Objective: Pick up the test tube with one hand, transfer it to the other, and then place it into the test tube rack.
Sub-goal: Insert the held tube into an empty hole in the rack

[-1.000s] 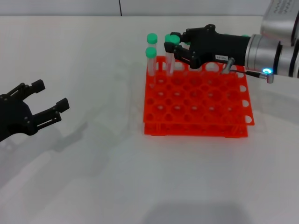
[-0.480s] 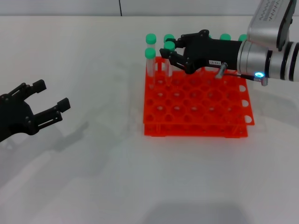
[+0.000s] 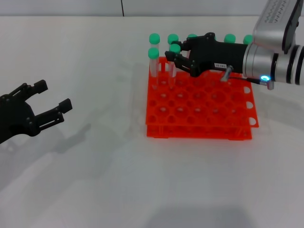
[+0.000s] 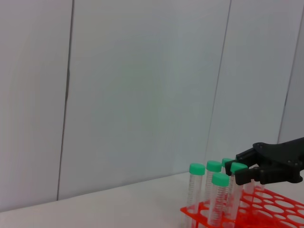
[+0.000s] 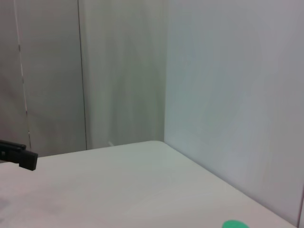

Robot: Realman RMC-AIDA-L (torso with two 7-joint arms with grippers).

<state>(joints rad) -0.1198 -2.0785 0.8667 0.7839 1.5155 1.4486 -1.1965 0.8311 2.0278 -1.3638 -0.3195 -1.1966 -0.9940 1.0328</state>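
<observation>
My right gripper (image 3: 176, 57), black with a small white label, reaches over the back left of the orange-red test tube rack (image 3: 199, 111). It is shut on a green-capped test tube (image 3: 174, 49) that stands upright with its lower end in a hole of the second row. The left wrist view shows the same gripper (image 4: 244, 173) holding that tube (image 4: 238, 167) over the rack (image 4: 266, 213). My left gripper (image 3: 53, 96), black and unlabelled, is open and empty low over the table at the far left.
Other green-capped tubes stand in the rack: one at the second row's left end (image 3: 153, 53) and several along the back row (image 3: 154, 38). The rack sits right of centre on a white table (image 3: 104, 156). A green cap (image 5: 234, 224) shows in the right wrist view.
My right gripper has come down with the tube, so the tube now sits lower in the rack. The left gripper has not moved.
</observation>
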